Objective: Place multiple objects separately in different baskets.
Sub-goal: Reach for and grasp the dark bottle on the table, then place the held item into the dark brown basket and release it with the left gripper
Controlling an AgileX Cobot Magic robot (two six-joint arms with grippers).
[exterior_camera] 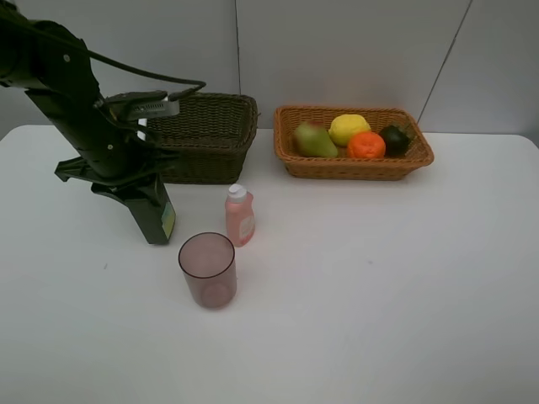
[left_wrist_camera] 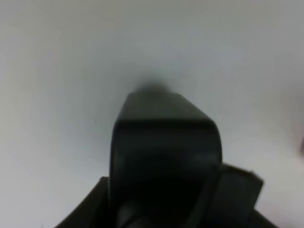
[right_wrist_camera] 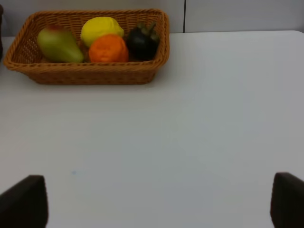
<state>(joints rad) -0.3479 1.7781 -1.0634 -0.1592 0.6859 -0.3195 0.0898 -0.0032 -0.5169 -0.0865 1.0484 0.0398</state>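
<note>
1. The left hand (exterior_camera: 135, 187) is closed around a dark green bottle (exterior_camera: 156, 217), gripping it by the upper part. In the left wrist view the bottle is just a dark blur filling the space between the fingers.
2. That bottle is to the left of the small pink bottle (exterior_camera: 240, 217), near it but not touching. It leans a little. Its base is down at the white surface (exterior_camera: 379, 295), though we can't tell if it's actually resting there.
3. The pink bottle stands upright with its white cap on.
4. A see-through pink cup (exterior_camera: 207, 269) sits just in front of the pink bottle and a bit left of it. It's upright, mouth up, and looks empty.
5. The dark basket (exterior_camera: 215, 126) is behind the pink bottle. We can't see anything in the part of its inside that shows.
6. The tan basket (exterior_camera: 354, 168) is behind the pink bottle and off to its right. It holds four fruits.
7. The pear (exterior_camera: 314, 140) is the fruit closest to the pink bottle. Then come the lemon (exterior_camera: 349, 128), with the orange (exterior_camera: 366, 146) in front of it, and the mangosteen (exterior_camera: 394, 139) farthest away.
8. The right hand (right_wrist_camera: 159, 204) shows up only in its own wrist view. Its fingertips (right_wrist_camera: 23, 204) are spread wide and it's holding nothing, with bare surface under it.
</note>
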